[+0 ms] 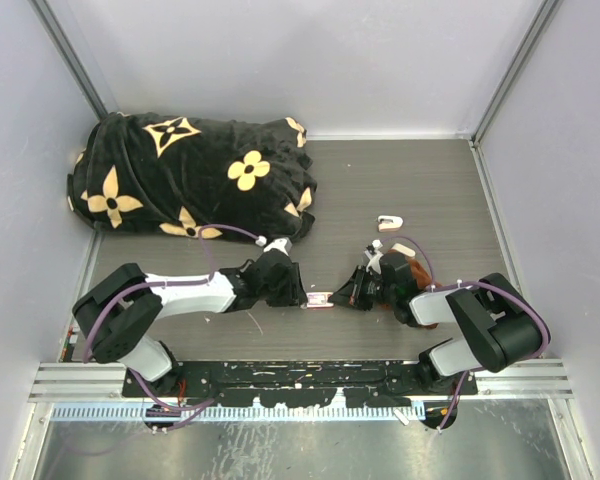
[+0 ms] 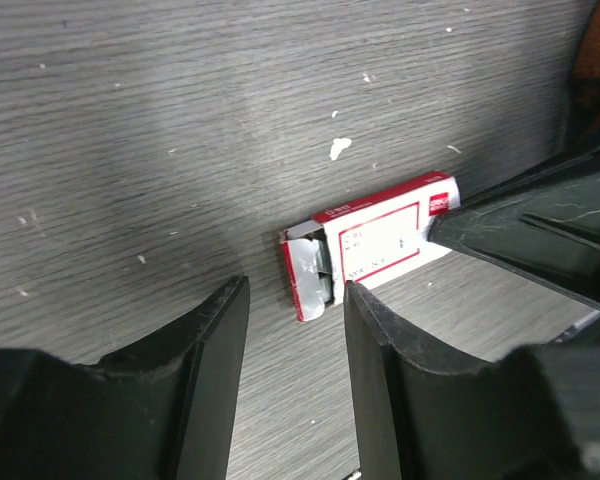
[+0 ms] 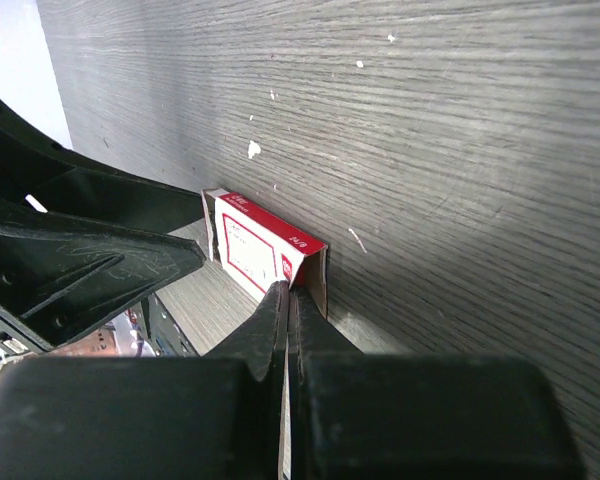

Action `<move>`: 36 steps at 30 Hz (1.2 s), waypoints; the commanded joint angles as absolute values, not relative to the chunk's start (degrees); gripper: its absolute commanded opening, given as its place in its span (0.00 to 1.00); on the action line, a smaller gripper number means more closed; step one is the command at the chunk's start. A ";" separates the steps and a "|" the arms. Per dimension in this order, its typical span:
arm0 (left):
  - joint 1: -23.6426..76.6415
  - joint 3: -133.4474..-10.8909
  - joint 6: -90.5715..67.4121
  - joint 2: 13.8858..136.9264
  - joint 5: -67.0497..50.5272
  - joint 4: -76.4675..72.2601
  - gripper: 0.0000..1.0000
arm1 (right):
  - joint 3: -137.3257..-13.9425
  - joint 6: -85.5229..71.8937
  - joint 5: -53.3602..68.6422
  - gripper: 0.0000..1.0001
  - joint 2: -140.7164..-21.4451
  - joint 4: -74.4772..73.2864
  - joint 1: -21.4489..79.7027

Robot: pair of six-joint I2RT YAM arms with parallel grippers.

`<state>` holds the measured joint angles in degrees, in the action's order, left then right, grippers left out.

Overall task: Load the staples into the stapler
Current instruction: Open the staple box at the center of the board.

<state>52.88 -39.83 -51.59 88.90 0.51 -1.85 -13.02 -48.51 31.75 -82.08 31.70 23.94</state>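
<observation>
Staples box, white with a red label, lies flat near the table's front edge, between the two grippers. Its open end, grey tray showing, faces the left gripper, whose fingers stand narrowly apart, flanking that end. At the other end the right gripper has its fingers pressed together, tips against the box. A rust-brown cloth sits at 3 o'clock of the box. The stapler is farther off, between 1 and 2 o'clock. A black flowered blanket lies far back at 10 o'clock.
</observation>
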 commanded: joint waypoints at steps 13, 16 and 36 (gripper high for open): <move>57.30 -47.78 -44.02 93.07 10.20 9.97 0.44 | -12.67 -48.60 30.78 0.00 -82.18 35.60 24.09; 58.14 -48.91 -43.49 94.13 10.99 11.12 0.45 | -12.69 -48.55 30.87 0.01 -82.18 35.68 24.08; 59.29 -48.40 -42.36 91.66 17.43 16.92 0.38 | -12.11 -48.78 30.42 0.00 -81.39 35.73 24.10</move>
<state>59.24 -49.78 -42.59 93.36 15.31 13.96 -12.43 -48.69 31.51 -82.13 33.12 23.94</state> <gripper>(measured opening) 0.401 0.028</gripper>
